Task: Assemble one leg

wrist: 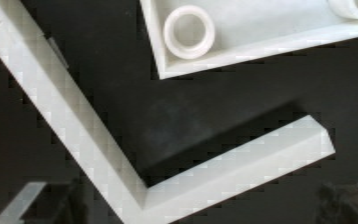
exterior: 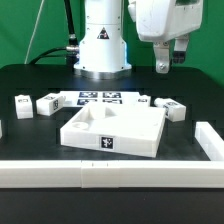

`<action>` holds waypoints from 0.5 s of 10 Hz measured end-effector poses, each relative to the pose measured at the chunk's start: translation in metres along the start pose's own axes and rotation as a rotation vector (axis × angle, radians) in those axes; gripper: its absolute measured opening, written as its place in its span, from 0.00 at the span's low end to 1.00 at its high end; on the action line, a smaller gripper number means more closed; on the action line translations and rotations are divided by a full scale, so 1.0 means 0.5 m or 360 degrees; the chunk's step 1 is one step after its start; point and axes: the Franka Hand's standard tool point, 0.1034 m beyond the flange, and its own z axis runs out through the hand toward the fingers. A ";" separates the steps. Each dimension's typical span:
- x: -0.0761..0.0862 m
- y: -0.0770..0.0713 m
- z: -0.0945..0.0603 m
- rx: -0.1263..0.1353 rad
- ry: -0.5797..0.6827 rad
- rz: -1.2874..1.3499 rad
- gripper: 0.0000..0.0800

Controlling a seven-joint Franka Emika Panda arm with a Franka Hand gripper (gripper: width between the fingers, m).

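**Claw hung empty above the loose legs, nothing yet picked up**

The claw (exterior: 168, 64) hung high at the exterior view's right, spread and pinching nothing. In the wrist view its fingers (wrist: 23, 203) showed only as blurred dark shapes at opposite edges, well apart, with the corner of the white rail between them. The leg (exterior: 171, 108) closest to it lay loose on the bench beneath, near the far right corner of the square part (exterior: 110, 130) and clear of the claw. Three other legs (exterior: 47, 102) lay scattered along the same far row, all of them apart from the square part. None had been fitted.

The square part sat mid-bench with its rim up, so the corner hole (wrist: 188, 30) faced upward. That probably kept it ready to take a leg from above. A white rail (exterior: 120, 172) ran along the front, and the wrist view showed dark bench between its L-shaped corner and the part. It looked meant as a stop to brace parts against.

No words could be read. The legs, the front wall of the square part and the marker board (exterior: 100, 98) carried black-and-white square tags, and the robot base (exterior: 103, 40) bore a triangular warning sign.
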 end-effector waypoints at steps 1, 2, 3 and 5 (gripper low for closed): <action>0.000 0.000 0.000 0.0000 0.0000 0.0000 0.81; 0.000 0.000 0.000 0.0000 0.0000 0.0000 0.81; 0.000 0.000 0.000 0.0000 0.0000 0.0000 0.81; -0.015 -0.003 0.015 -0.0034 0.0027 -0.0097 0.81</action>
